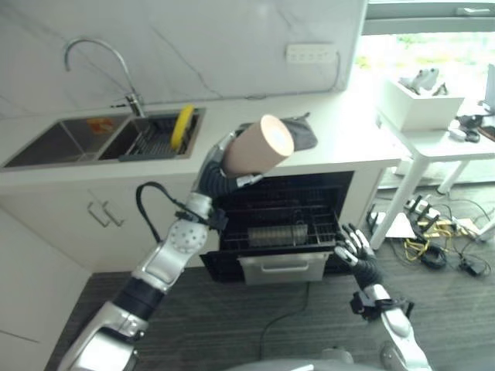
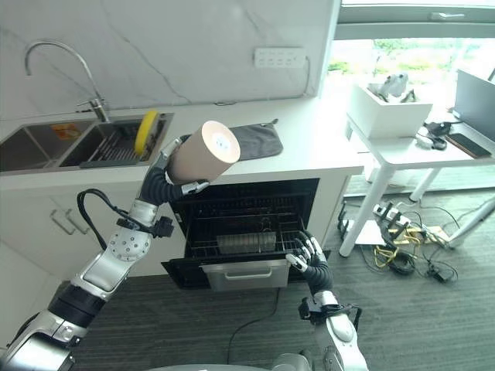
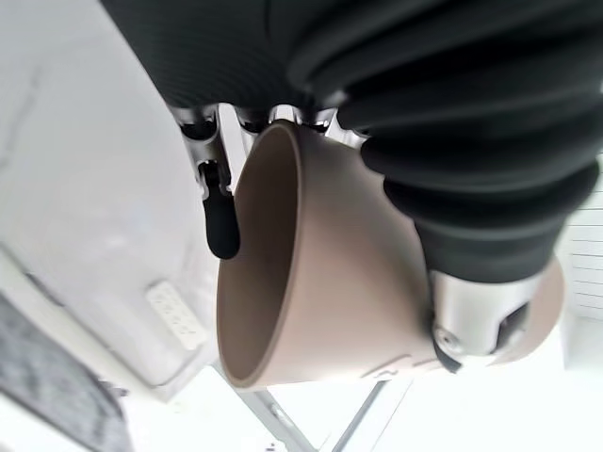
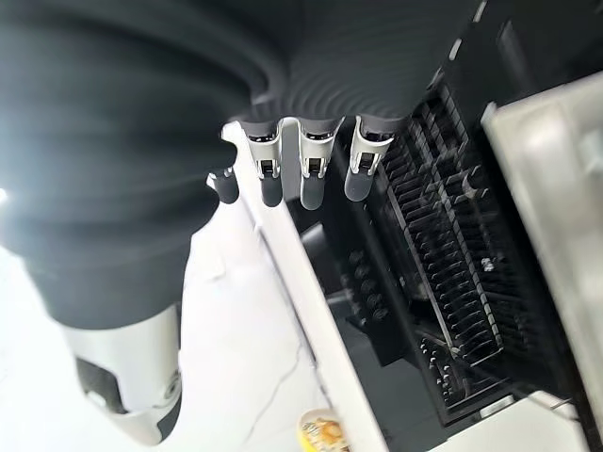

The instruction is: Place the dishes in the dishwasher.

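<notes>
- One right hand (image 1: 354, 246), fingers straight and holding nothing, sits at the right front corner of the pulled-out dishwasher rack (image 1: 282, 232).
- One open dishwasher (image 2: 251, 216) sits under the worktop (image 1: 340, 143) edge.
- One tan cup (image 1: 259, 145), gripped by the left hand (image 2: 166, 166), hangs tilted above the rack.
- One dark cloth (image 2: 259, 141) lies on the worktop just behind the cup.
- One yellow plate (image 1: 182, 127) stands upright in the sink (image 1: 73, 143), with one tap (image 1: 100, 66) behind it.
</notes>
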### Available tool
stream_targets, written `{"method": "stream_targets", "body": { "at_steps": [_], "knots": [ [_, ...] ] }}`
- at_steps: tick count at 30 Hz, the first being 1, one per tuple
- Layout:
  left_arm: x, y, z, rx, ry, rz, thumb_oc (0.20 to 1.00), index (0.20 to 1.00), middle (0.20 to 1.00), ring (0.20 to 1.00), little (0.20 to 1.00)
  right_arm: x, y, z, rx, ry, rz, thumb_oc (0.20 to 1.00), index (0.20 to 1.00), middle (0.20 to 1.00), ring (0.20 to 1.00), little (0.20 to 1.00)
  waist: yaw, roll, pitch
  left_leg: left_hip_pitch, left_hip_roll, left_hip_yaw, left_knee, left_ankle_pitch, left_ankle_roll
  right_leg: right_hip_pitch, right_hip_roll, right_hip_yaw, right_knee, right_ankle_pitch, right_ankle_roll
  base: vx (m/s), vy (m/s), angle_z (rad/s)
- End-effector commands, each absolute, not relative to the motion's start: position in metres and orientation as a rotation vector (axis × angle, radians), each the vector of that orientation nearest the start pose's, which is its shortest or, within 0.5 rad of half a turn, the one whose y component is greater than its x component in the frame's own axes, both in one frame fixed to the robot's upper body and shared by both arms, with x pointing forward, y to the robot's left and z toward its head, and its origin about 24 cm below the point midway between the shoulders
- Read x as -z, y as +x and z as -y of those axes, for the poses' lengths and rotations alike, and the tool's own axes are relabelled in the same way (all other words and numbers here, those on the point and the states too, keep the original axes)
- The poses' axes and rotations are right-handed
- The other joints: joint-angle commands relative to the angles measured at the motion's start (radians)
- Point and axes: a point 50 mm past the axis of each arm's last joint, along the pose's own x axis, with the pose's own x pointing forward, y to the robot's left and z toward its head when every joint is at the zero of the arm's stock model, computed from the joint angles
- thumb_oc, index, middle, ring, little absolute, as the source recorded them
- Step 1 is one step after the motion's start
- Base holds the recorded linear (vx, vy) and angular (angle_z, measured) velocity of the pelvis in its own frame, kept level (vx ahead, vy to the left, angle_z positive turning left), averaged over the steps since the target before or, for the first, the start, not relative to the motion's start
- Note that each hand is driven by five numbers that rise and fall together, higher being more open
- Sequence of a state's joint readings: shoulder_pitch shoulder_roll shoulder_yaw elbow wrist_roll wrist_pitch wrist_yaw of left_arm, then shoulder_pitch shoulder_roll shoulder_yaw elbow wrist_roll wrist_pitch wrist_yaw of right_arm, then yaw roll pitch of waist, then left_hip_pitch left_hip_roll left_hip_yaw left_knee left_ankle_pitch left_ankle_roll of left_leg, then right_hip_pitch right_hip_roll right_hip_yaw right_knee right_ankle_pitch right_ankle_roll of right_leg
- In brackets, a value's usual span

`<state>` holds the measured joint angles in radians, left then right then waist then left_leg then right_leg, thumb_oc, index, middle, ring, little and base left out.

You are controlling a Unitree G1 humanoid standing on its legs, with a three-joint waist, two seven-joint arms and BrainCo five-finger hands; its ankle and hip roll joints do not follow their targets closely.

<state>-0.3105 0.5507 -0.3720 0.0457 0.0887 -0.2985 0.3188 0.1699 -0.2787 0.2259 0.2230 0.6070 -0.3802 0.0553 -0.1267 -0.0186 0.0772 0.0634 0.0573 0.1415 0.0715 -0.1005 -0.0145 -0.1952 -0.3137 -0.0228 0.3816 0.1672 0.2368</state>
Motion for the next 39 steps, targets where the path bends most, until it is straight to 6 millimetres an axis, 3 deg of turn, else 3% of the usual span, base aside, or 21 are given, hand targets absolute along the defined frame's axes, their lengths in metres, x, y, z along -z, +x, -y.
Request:
{"method": "stream_targets", "body": {
  "at_steps": [1, 5, 7, 9, 10, 12, 13, 15, 17, 20, 34, 39],
  "knots": [
    [-0.164, 0.286, -0.162, 0.058, 0.477, 0.717, 0.200, 0.200, 0.200, 0.200, 0.200, -0.020, 0.231, 0.184, -0.077, 0.239, 0.100, 1.000, 1.000, 1.000, 1.000, 1.000, -0.001, 0.023, 0.040, 0.051, 0.076, 0.004, -0.053, 0.034, -0.035, 0.173, 0.091, -0.073, -0.179, -0.222, -0.021, 0.06, -0.270, -0.06],
    [-0.163, 0.282, -0.156, 0.070, 0.473, 0.722, 0.200, 0.200, 0.200, 0.200, 0.200, -0.023, 0.234, 0.194, -0.047, 0.242, 0.108, 1.000, 1.000, 1.000, 1.000, 1.000, -0.003, 0.017, 0.019, 0.039, 0.123, 0.050, -0.017, 0.046, -0.066, 0.243, 0.139, -0.096, -0.258, -0.250, -0.060, 0.10, -0.293, 0.03],
    [-0.160, 0.280, -0.159, 0.040, 0.462, 0.706, 0.200, 0.200, 0.200, 0.200, 0.200, -0.019, 0.230, 0.192, -0.100, 0.214, 0.074, 1.000, 1.000, 1.000, 1.000, 1.000, -0.015, 0.009, 0.015, 0.016, 0.125, 0.063, 0.102, 0.006, -0.063, 0.247, 0.165, -0.088, -0.238, -0.275, -0.093, 0.14, -0.278, -0.21],
    [-0.158, 0.279, -0.162, 0.033, 0.455, 0.698, 0.200, 0.200, 0.200, 0.200, 0.200, -0.018, 0.226, 0.198, -0.109, 0.199, 0.071, 1.000, 1.000, 1.000, 1.000, 1.000, -0.009, -0.001, 0.022, -0.071, 0.109, 0.022, 0.275, 0.035, -0.070, 0.262, 0.185, -0.069, -0.238, -0.283, -0.120, 0.13, -0.142, -0.29],
    [-0.157, 0.278, -0.164, 0.031, 0.453, 0.690, 0.200, 0.200, 0.200, 0.200, 0.200, -0.017, 0.225, 0.200, -0.112, 0.187, 0.068, 1.000, 1.000, 1.000, 1.000, 1.000, -0.006, 0.001, 0.024, -0.103, 0.096, 0.000, 0.302, 0.049, -0.069, 0.269, 0.198, -0.055, -0.239, -0.286, -0.129, 0.17, -0.003, -0.31],
    [-0.157, 0.277, -0.163, 0.042, 0.451, 0.691, 0.200, 0.200, 0.200, 0.200, 0.200, -0.017, 0.224, 0.205, -0.100, 0.200, 0.068, 1.000, 1.000, 1.000, 1.000, 1.000, -0.008, 0.020, 0.025, -0.100, 0.127, 0.005, 0.163, 0.095, -0.078, 0.283, 0.210, -0.049, -0.246, -0.294, -0.123, 0.17, 0.151, -0.22],
    [-0.156, 0.276, -0.162, 0.050, 0.451, 0.690, 0.200, 0.200, 0.200, 0.200, 0.200, -0.017, 0.223, 0.205, -0.092, 0.197, 0.073, 1.000, 1.000, 1.000, 1.000, 1.000, -0.009, 0.029, 0.032, -0.107, 0.163, 0.000, 0.116, 0.171, -0.105, 0.297, 0.211, -0.047, -0.249, -0.305, -0.125, 0.19, 0.240, -0.20],
    [-0.153, 0.279, -0.157, 0.052, 0.454, 0.677, 0.200, 0.200, 0.200, 0.200, 0.200, -0.014, 0.222, 0.204, -0.074, 0.220, 0.053, 1.000, 1.000, 1.000, 1.000, 1.000, -0.013, 0.029, 0.027, -0.059, 0.152, -0.005, 0.033, 0.113, -0.091, 0.297, 0.177, -0.060, -0.246, -0.306, -0.106, 0.20, 0.226, -0.04],
    [-0.152, 0.280, -0.160, 0.042, 0.459, 0.669, 0.200, 0.200, 0.200, 0.200, 0.200, -0.009, 0.217, 0.201, -0.103, 0.216, 0.039, 1.000, 1.000, 1.000, 1.000, 1.000, -0.021, 0.039, 0.019, -0.007, 0.151, 0.037, -0.037, 0.114, -0.090, 0.293, 0.142, -0.102, -0.248, -0.292, -0.086, 0.18, 0.169, -0.09],
    [-0.152, 0.281, -0.171, 0.028, 0.458, 0.638, 0.200, 0.200, 0.200, 0.200, 0.200, -0.005, 0.213, 0.198, -0.109, 0.215, 0.015, 1.000, 1.000, 1.000, 1.000, 1.000, -0.011, 0.038, 0.010, 0.022, 0.127, 0.032, -0.076, 0.107, -0.085, 0.274, 0.117, -0.114, -0.269, -0.259, -0.065, 0.13, 0.050, 0.12],
    [-0.153, 0.272, -0.169, 0.046, 0.447, 0.667, 0.200, 0.200, 0.200, 0.200, 0.200, -0.016, 0.221, 0.193, -0.080, 0.219, 0.072, 1.000, 1.000, 1.000, 1.000, 1.000, 0.023, 0.021, 0.000, 0.038, 0.136, 0.042, -0.144, 0.123, -0.091, 0.295, 0.115, -0.138, -0.374, -0.208, -0.052, 0.00, -0.025, -0.03],
    [-0.149, 0.274, -0.171, 0.024, 0.369, 0.624, 0.200, 0.200, 0.200, 0.200, 0.200, -0.047, 0.227, 0.196, -0.073, 0.122, 0.256, 1.000, 1.000, 1.000, 1.000, 1.000, 0.021, 0.019, -0.008, 0.051, 0.137, 0.055, -0.148, 0.118, -0.091, 0.305, 0.113, -0.140, -0.393, -0.199, -0.052, -0.01, -0.005, -0.02]
  ]
}}
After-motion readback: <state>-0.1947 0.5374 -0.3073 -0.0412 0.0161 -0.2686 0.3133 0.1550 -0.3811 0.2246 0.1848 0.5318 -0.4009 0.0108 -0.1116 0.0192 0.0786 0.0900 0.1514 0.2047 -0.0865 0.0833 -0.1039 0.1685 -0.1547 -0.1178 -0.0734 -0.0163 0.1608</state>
